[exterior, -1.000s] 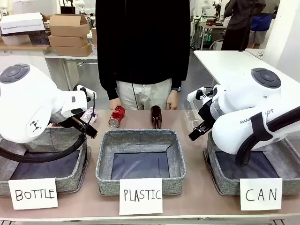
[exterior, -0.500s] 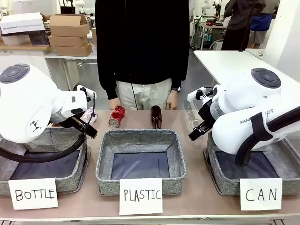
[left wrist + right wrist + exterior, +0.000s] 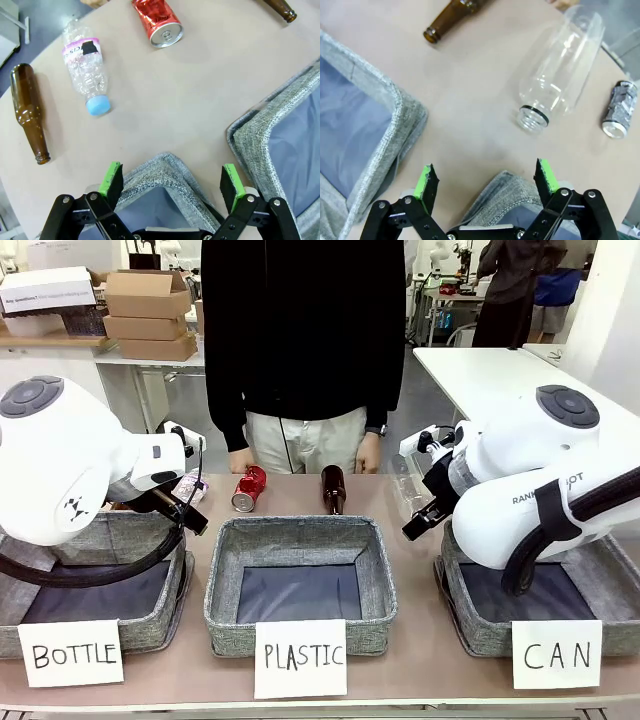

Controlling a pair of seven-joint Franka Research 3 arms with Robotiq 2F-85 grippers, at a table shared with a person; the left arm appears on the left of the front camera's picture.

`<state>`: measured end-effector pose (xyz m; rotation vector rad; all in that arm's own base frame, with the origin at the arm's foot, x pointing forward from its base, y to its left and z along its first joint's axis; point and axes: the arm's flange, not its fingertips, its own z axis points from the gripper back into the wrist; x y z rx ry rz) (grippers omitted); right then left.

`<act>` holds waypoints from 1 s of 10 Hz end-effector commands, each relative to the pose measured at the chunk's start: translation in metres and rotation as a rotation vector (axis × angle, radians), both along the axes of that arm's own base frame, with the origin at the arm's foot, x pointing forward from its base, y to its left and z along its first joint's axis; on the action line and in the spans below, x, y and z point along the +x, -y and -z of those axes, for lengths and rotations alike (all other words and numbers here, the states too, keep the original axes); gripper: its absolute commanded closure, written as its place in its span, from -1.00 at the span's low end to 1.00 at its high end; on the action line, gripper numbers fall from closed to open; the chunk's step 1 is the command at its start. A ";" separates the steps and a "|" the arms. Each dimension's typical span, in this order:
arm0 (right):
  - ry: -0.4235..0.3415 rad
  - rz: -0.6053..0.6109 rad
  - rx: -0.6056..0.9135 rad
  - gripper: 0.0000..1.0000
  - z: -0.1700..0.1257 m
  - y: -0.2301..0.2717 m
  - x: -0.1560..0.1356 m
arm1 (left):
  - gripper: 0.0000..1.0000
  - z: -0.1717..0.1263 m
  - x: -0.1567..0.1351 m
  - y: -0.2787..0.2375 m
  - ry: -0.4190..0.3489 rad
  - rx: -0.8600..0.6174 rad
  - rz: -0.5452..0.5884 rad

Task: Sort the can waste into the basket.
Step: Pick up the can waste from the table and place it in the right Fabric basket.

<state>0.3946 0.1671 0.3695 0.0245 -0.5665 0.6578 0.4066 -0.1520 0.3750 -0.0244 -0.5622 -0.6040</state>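
Silver can (image 3: 619, 109) lies near clear bottle (image 3: 560, 65) in right wrist view.

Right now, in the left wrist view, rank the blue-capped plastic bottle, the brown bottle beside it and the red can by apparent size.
1. plastic bottle: as long as the brown one, but wider.
2. brown bottle.
3. red can, clearly smallest, though the picture's edge cuts it off.

red can (image 3: 159, 22) running off the top edge ahead of the left gripper (image 3: 172, 182), brown bottle (image 3: 278, 8) farther right showing only its neck, silver can (image 3: 618, 111) ahead-right of the right gripper (image 3: 487, 182) carrying print too small to read, CAN basket (image 3: 485, 638) lying half hidden beneath the right arm (image 3: 520, 500)
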 end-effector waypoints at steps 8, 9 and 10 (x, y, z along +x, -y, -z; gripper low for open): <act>0.089 0.021 0.007 -1.00 -0.122 0.009 -0.030 | -1.00 -0.084 -0.029 -0.025 0.031 0.006 -0.040; 0.132 0.002 0.039 -1.00 -0.163 0.015 -0.059 | -1.00 -0.123 -0.059 -0.045 0.097 -0.043 -0.032; 0.164 -0.012 -0.001 -1.00 -0.185 0.023 -0.089 | -1.00 -0.148 -0.091 -0.057 0.137 -0.098 -0.006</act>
